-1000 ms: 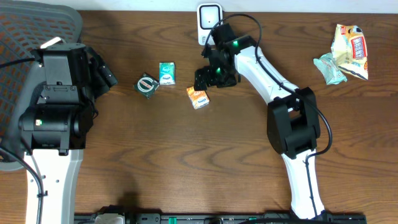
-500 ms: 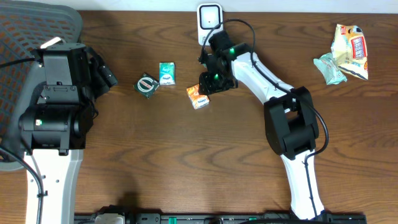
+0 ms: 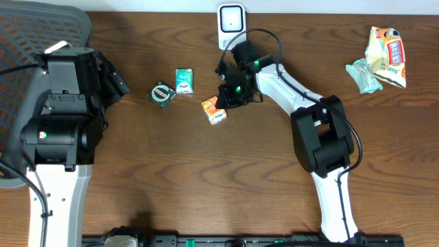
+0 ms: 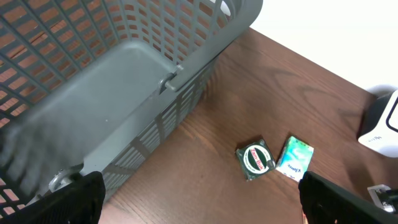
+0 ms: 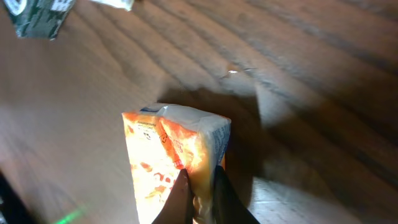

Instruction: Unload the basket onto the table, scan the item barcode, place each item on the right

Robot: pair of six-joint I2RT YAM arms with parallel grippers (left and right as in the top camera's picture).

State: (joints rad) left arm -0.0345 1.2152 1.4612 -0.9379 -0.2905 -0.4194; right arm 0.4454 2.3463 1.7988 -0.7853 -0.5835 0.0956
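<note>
Right pincer [image 5: 200, 186] pressed together on the long side edge of the orange packet [image 5: 174, 155], which lies on the tabletop [image 3: 206, 178] just below and left of the white scanner [image 3: 232, 17]. Left pincer [image 4: 199, 202] spread wide and empty beside the grey basket [image 4: 112, 74]. The packet appears to be a small, light pouch or soft carton with a glossy, probably slippery skin. Its faces would likely dent under pressure, and it may swing from a 1-edge hold. The crimped seam is the flattest, stiffest purchase, though a grip across the 2 broad faces would steady it better. No barcode is visible.
</note>
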